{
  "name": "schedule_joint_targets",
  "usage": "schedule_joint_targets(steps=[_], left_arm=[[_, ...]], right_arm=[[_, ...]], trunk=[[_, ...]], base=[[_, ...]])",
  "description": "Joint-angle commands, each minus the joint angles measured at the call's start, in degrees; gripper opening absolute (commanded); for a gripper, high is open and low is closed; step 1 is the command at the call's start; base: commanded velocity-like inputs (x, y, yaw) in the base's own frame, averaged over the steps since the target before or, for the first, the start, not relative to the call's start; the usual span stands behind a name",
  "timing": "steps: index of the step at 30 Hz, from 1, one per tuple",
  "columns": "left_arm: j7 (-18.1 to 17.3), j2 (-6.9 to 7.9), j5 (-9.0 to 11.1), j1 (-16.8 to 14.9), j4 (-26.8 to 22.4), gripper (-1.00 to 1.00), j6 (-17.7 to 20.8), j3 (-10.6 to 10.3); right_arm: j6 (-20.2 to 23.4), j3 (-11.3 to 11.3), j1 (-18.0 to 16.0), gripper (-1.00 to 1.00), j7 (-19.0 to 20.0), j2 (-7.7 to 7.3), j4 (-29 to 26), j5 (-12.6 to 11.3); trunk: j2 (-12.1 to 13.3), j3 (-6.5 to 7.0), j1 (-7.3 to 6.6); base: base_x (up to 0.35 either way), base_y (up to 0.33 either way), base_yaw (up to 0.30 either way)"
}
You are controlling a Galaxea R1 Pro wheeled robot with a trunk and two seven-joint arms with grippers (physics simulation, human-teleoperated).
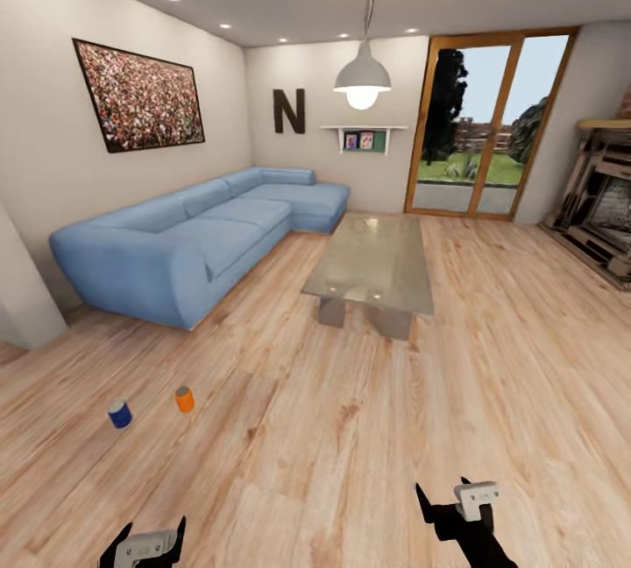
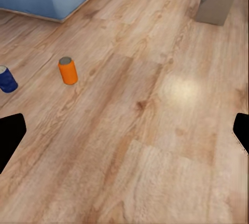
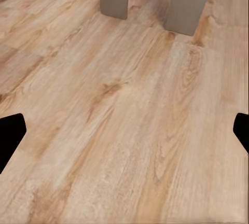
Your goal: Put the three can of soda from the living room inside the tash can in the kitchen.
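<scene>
Looming black letter N [image 1: 288, 110] over sofa [image 1: 202, 235].

Both arms sit low: left hand [image 1: 145, 542] at seven o'clock, right hand [image 1: 447, 498] at five, each with fingers spread wide, empty.

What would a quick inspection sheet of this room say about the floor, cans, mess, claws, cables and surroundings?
Surface: pale wood floor, bare around the cans.
Job's things: orange can and blue can upright on the floor, apart, near the blue sofa.
Clutter: nothing seen.
Claws: left claw and right claw both open, holding nothing.
Cables: only the hanging lamp's cord.
Surroundings: glass coffee table, crowd photo, letter N, hanging lamp, glass doors.
</scene>
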Motion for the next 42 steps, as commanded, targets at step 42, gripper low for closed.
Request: schedule_joint_targets(steps=[42], left_arm=[[0.0, 0.00, 0.0, 0.0, 0.0, 1.00, 0.0, 0.0]], right_arm=[[0.0, -4.8, 0.0, 1.00, 0.5, -0.41, 0.0, -5.7]], trunk=[[0.0, -1.89, 0.00]], base=[[0.000, 0.000, -0.128]])
